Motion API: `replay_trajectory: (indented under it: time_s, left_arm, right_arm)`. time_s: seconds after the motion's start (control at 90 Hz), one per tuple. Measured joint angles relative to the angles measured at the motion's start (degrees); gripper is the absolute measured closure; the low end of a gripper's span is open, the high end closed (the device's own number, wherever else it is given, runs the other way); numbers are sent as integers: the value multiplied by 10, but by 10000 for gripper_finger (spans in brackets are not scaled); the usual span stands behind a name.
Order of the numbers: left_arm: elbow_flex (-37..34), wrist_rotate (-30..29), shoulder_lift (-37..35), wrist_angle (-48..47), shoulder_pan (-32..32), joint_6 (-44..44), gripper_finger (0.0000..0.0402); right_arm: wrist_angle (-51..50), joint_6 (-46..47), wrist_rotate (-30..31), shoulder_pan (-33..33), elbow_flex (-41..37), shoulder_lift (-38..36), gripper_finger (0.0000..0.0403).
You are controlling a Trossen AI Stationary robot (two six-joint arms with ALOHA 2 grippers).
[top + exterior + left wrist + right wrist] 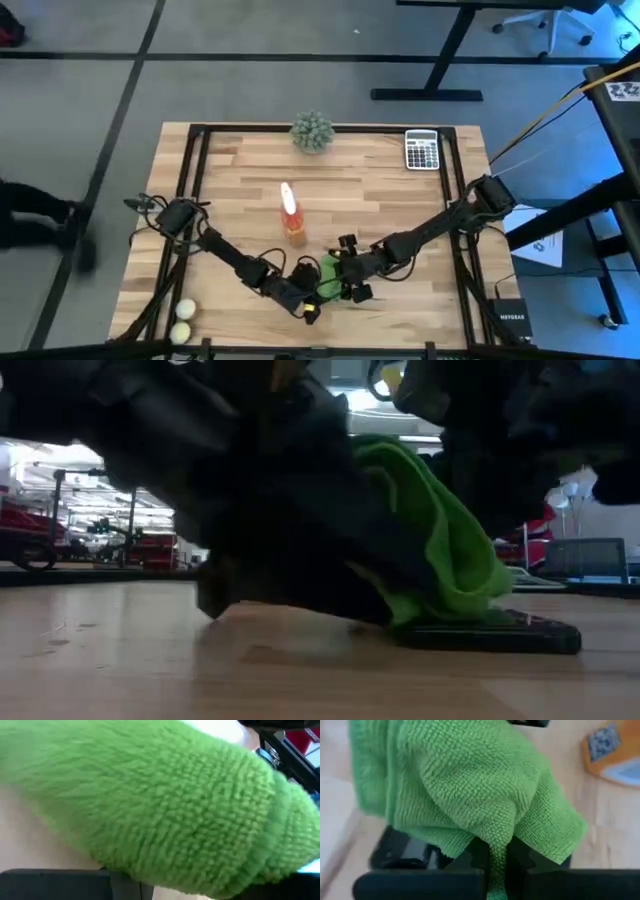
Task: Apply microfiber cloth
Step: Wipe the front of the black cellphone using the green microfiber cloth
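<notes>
Microfiber cloth [328,268]: high view, near table edge, between both grippers, beside orange spray bottle [291,214].
Low view: cloth draped onto a flat dark slab [500,632].
Left gripper [305,300]: cloth directly ahead; grip unclear.
Right gripper [492,865]: clamped on cloth's hem.

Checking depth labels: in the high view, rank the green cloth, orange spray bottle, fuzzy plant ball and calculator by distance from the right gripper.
1. The bright green microfiber cloth, pinched in the right gripper at the table's near edge.
2. The orange spray bottle, just beyond, mid-table.
3. The grey-green fuzzy plant ball, at the far edge, centre.
4. The grey calculator, far right corner; close to the plant ball's distance, but slightly farther.
</notes>
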Motion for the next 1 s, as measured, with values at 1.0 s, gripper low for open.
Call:
replay_trajectory:
  time_s: [1.0]
  left_arm:
    - [45,-12,19,-50,15,-9,270]
  right_arm:
    - [-110,179,32,25,-9,-88,393]
